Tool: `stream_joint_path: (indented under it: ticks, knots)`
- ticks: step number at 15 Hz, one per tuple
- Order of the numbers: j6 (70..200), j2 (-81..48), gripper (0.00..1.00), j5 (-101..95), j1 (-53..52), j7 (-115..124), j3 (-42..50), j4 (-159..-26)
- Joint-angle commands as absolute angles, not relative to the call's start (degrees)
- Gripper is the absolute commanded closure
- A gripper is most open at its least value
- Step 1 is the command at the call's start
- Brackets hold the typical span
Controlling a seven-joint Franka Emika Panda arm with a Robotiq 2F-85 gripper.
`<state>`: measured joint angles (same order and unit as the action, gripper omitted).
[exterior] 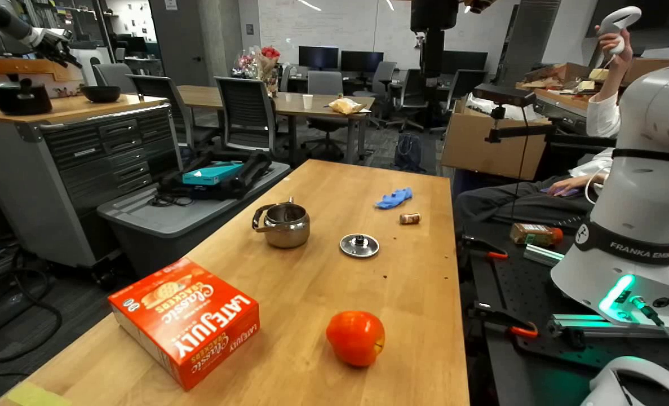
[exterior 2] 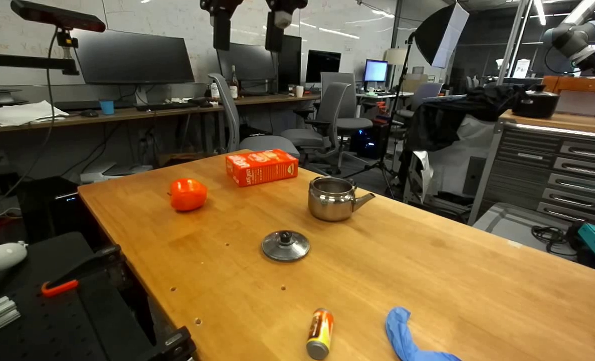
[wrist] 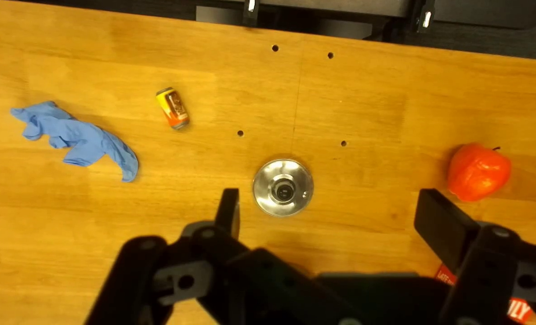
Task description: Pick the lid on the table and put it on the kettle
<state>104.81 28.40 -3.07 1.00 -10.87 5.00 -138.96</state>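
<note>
Getting the lid (exterior 2: 285, 247) seems the job now: the gripper (exterior 2: 247, 47), spread wide and empty, should go down to pinch the knob (exterior 2: 285, 237).

Even, warm light covers the table (exterior: 306, 293) in both exterior views, and white streaks of glare cross the whiteboard (exterior: 357, 31). Among the exterior views, a green lamp (exterior: 617, 291) glows on the robot's base (exterior: 658, 282) and a distant monitor (exterior 2: 375, 71) shines blue-white. The wrist view has a yellow cast: the lid (wrist: 283, 188) catches bright highlights, a soft shadow edges the orange-red round object (wrist: 479, 172), and the gripper (wrist: 330, 203) is dark and out of focus.
</note>
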Motion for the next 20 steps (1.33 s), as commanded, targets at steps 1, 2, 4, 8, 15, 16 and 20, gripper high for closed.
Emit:
stream_joint_path:
  ticks: [1, 2, 4, 8, 15, 16, 20]
  knots:
    - [104.7, 28.4, 0.00, -3.0, 1.1, -10.9, 4.9, -138.9]
    - [104.7, 28.4, 0.00, -3.0, 1.1, -10.9, 4.9, -138.9]
    - [104.7, 28.4, 0.00, -3.0, 1.1, -10.9, 4.9, -138.9]
    - [105.7, 28.2, 0.00, -2.1, 1.1, -9.5, 4.7, -138.7]
    - [114.4, 25.3, 0.00, 1.6, 0.4, -5.1, 3.2, -138.4]
    - [115.8, 24.5, 0.00, 2.0, 0.4, -4.9, 3.0, -138.4]
    - [121.4, 20.2, 0.00, 2.3, 0.5, -3.9, 1.9, -138.1]
